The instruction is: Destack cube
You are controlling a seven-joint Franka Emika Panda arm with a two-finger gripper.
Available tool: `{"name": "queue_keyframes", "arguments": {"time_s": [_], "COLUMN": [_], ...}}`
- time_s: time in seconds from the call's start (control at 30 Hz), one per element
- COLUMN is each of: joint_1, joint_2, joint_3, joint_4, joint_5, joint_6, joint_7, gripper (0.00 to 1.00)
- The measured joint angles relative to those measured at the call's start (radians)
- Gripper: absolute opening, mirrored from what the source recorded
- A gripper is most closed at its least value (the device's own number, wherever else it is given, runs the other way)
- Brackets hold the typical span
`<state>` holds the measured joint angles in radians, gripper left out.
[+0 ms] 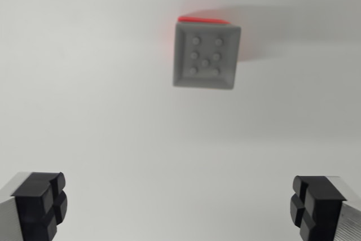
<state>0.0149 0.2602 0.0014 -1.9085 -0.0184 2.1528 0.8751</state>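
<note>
In the wrist view, the gripper (179, 210) shows only as two black fingertips (39, 204) at the bottom corners, one at the wrist view's left and one at its right. They stand wide apart with nothing between them, so the jaws are spread and empty.

Well above them in the picture, right of centre, sits the grey cube (205, 56). Its top face is turned to the camera and carries a cluster of small round studs inside a raised rim. A thin strip of a red cube (204, 20) peeks out along its far edge, so the grey one appears to rest on top of the red one, though the picture is slightly soft and little of the lower block shows. Both stand on a plain white table (84, 100), with a faint shadow to the wrist view's right.

By my reading, the task is at the approach step: the stack is intact and nothing is held. The next move calls for bringing the gripper over the stack until the grey cube lies between the fingertips, descending only to the upper block's height, then closing on its sides and lifting it straight off without dragging the red one.
</note>
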Motion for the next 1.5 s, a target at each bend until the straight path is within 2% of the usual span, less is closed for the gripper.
{"name": "queue_keyframes", "arguments": {"time_s": [0.67,1.5], "joint_1": [-0.02,-0.022], "joint_2": [0.181,0.342], "joint_3": [-0.015,-0.015], "joint_4": [0.054,0.047], "joint_5": [0.022,0.026], "joint_6": [0.137,0.305], "joint_7": [0.016,0.017], "gripper": [1.0,1.0]}}
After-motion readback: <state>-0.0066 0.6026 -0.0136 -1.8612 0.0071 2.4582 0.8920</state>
